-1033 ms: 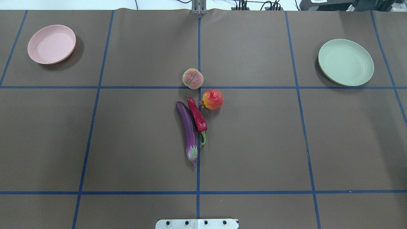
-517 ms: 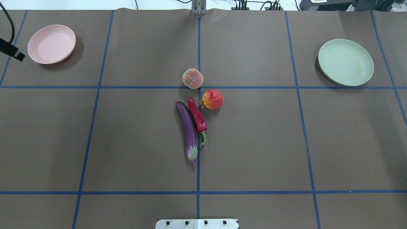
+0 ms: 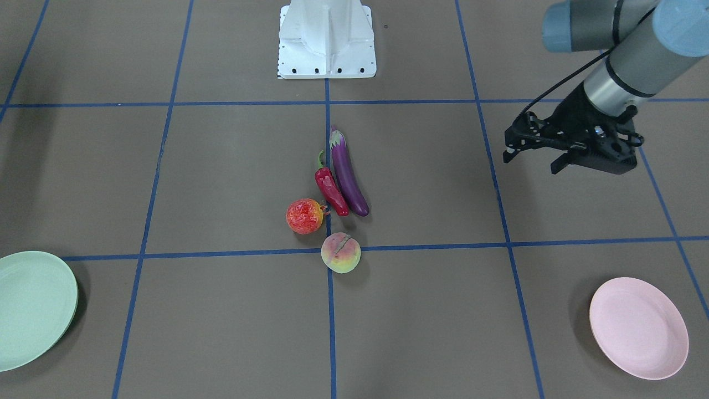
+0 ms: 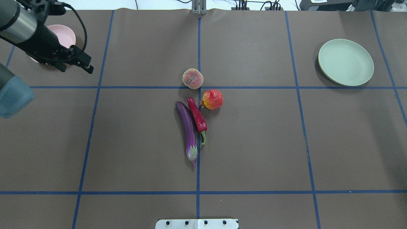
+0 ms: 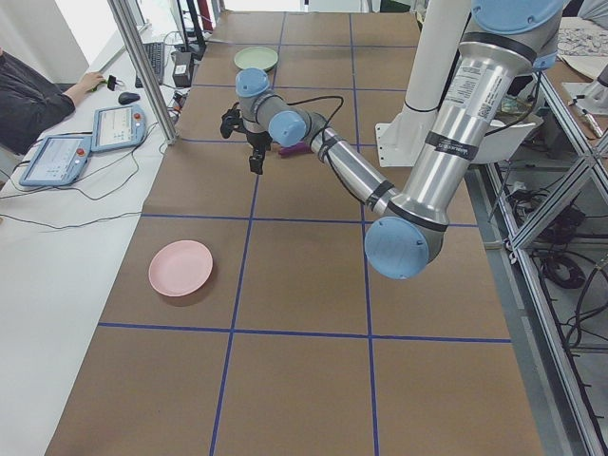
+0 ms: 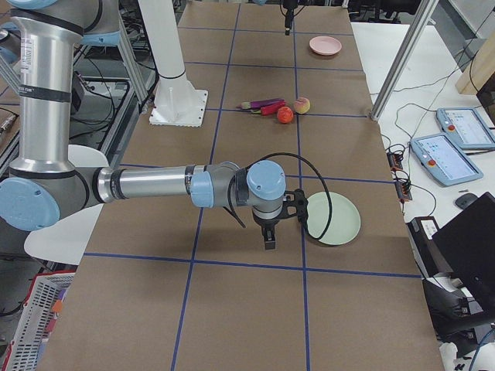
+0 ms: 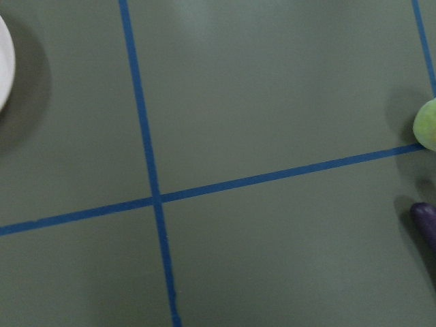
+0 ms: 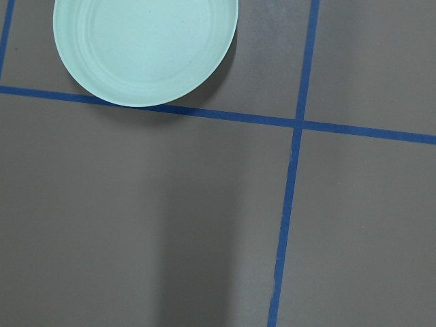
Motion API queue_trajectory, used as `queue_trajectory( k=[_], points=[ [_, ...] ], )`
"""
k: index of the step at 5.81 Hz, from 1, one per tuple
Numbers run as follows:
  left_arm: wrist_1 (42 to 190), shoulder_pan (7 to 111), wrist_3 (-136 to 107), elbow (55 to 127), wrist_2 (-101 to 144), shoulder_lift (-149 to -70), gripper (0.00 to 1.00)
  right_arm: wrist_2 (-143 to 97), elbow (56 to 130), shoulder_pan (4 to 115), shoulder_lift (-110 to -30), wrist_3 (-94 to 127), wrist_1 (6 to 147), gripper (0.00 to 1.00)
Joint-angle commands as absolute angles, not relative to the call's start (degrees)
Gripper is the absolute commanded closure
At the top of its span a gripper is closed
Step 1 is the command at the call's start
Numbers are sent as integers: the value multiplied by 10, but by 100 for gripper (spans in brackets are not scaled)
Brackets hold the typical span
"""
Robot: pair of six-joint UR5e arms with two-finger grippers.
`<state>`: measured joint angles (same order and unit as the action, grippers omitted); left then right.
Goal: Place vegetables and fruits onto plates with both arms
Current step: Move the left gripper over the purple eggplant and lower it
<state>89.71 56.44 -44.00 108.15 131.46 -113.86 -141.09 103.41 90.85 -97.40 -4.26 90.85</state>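
eggplant [image 4: 187, 128], chili [image 4: 197, 117], peach [image 4: 192, 78] and red-orange fruit [image 4: 213, 99] are being seen clustered on worktop [image 4: 270, 143]; left tool [image 3: 529, 163] is being held spread apart; right tool [image 6: 269, 238] is being held spread apart too.

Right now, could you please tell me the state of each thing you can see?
eggplant: lying on the table, ungrasped.
chili: lying alongside the eggplant.
red-orange fruit: on the table, not plated.
peach: on the table, not plated.
green plate: empty.
pink plate: empty.
left gripper: open, empty, above the table.
right gripper: open, empty.
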Motion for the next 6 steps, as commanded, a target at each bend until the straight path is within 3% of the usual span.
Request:
queue_trajectory(
  k=[1,3,6],
  points=[
    [898,445,-597,1080,1229,-1195,0,-1413,1027,909,-984,-44,907,0],
    [898,334,-719,1052,1136,-1260,0,-1413,1026,908,-986,-41,894,0],
    [928,294,-743,933,1087,-1320,0,-1418,1030,908,-955,-40,896,0]
  ],
)
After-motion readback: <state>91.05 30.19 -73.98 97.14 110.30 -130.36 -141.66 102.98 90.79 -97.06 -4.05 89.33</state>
